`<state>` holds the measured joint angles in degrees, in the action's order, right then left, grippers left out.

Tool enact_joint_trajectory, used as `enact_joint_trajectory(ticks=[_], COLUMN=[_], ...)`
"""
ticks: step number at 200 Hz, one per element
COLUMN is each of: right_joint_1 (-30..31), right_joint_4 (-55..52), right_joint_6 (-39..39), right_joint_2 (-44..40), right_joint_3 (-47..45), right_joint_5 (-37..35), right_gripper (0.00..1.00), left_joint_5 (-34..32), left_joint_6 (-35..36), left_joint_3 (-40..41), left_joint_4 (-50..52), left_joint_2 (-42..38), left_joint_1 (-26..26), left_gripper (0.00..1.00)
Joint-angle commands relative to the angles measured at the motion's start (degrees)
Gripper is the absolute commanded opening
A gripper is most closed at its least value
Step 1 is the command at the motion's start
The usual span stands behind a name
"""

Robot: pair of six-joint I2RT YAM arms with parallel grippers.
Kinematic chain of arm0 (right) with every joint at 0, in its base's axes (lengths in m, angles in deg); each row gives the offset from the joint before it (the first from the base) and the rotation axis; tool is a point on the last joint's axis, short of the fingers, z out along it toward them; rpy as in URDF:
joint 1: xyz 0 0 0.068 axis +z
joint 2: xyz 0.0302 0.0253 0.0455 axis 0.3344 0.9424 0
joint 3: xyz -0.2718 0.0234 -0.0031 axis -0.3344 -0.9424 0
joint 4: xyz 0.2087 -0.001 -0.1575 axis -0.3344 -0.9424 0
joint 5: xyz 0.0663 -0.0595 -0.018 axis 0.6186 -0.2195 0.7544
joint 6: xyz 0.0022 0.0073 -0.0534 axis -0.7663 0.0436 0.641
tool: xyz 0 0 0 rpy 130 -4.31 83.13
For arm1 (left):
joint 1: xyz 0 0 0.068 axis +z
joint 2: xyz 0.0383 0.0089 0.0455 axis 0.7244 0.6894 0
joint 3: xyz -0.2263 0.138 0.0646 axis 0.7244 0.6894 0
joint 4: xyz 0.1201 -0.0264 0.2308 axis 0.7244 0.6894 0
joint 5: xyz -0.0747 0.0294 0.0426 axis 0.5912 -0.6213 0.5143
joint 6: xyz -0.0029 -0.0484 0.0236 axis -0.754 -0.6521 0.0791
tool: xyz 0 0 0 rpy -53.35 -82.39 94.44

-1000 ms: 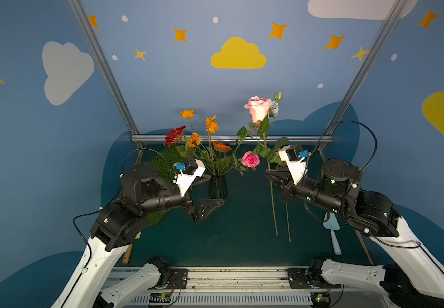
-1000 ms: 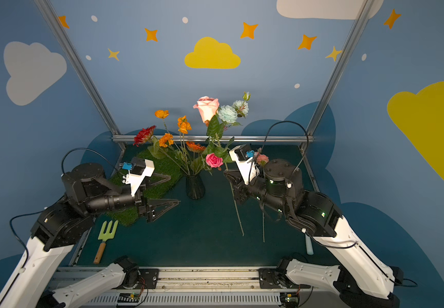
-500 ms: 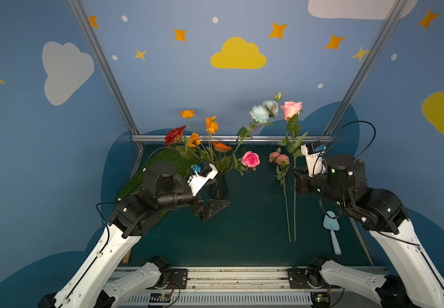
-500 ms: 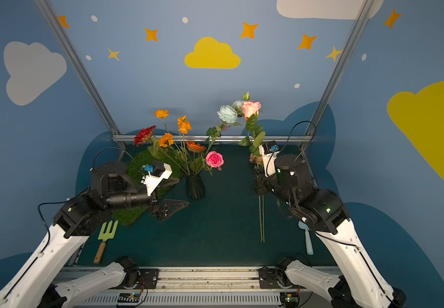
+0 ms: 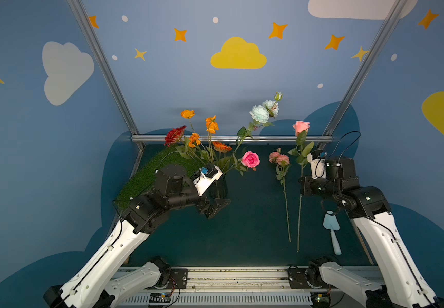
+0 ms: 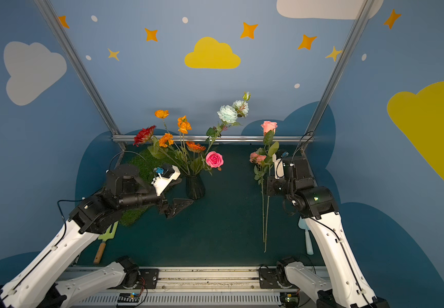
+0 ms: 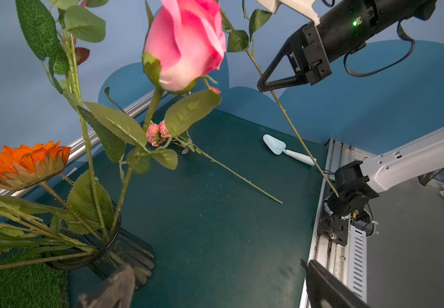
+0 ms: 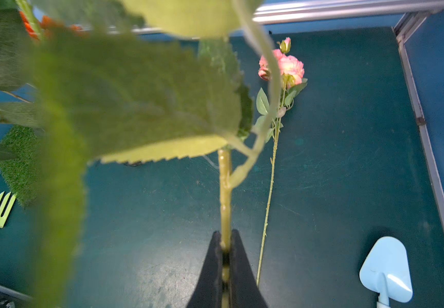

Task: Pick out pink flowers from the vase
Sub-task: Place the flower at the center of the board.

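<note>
My right end effector (image 8: 225,241) is clamped on the smooth green plastic stem of the pale rose (image 5: 301,127), holding it upright above the table (image 5: 242,229) with its serrated fabric leaves fanning out. Beside it the ruffled peach branch (image 5: 278,158) lies flat on the table. The hot-pink rose (image 5: 250,159) stands in the ribbed, smoky glass vase (image 6: 194,186). My left end effector (image 5: 217,208) gapes wide near the vase, holding nothing.

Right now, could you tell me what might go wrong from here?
The right gripper pinches the pale pink rose on its thin stem; it could swing or land across the peach-pink branch on the mat. The hot-pink rose shares the vase with crowded orange flowers, so pulling may tip it or drag them.
</note>
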<state>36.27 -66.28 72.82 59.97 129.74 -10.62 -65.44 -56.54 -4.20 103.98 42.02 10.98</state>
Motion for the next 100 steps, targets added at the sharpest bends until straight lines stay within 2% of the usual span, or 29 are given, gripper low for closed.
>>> enact_joint_trajectory(ticks=[1,42,81,100], right_joint_1=[-2.11,-3.53,-4.25,-5.01], right_joint_4=[2.94,7.41,13.31,15.63], right_joint_6=[0.44,5.52,5.65,5.71], right_joint_2=[0.53,4.84,9.14,12.22], right_joint_3=[-2.11,-6.28,-9.96,-11.18], right_joint_5=[4.35,0.25,-4.69,-4.52], right_gripper=[0.0,0.0,0.0,0.0], left_joint_5=[-0.72,-1.03,-1.6,-1.94], left_joint_6=[0.21,0.8,1.31,1.42], left_joint_3=[1.28,2.39,5.16,5.67], left_joint_4=[-3.11,-3.12,-4.34,-4.12], left_joint_2=[-0.45,-0.16,-1.76,-2.0], left_joint_1=[-0.38,-0.49,-0.5,-0.5], left_gripper=[1.0,1.0,1.0,1.0])
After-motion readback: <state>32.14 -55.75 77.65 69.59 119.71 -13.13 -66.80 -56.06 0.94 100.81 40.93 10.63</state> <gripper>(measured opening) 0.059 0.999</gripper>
